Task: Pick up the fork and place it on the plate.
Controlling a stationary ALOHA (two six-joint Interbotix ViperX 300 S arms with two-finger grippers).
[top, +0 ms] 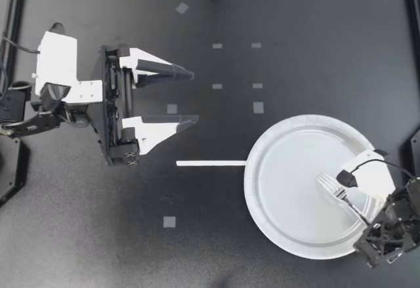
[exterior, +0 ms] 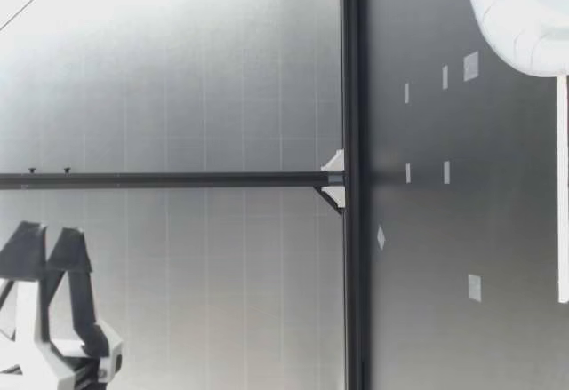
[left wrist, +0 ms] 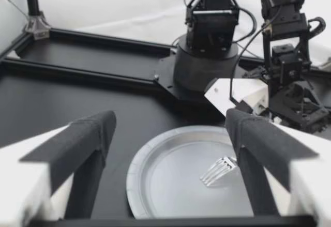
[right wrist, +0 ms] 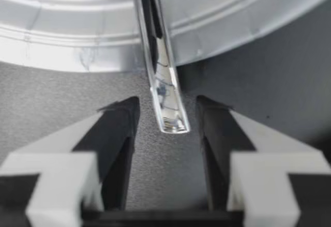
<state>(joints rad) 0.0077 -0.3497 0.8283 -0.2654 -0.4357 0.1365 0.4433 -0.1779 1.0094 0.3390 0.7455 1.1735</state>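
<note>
Black table (top: 295, 12): fork (top: 331, 187) on plate (top: 289, 189), handle tip between parted right gripper (top: 373, 227)

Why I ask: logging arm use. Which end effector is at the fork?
My right end effector, open, with the handle end of the fork between its fingers, beside the rim of the plate. My left end effector hangs open, far from it.
</note>
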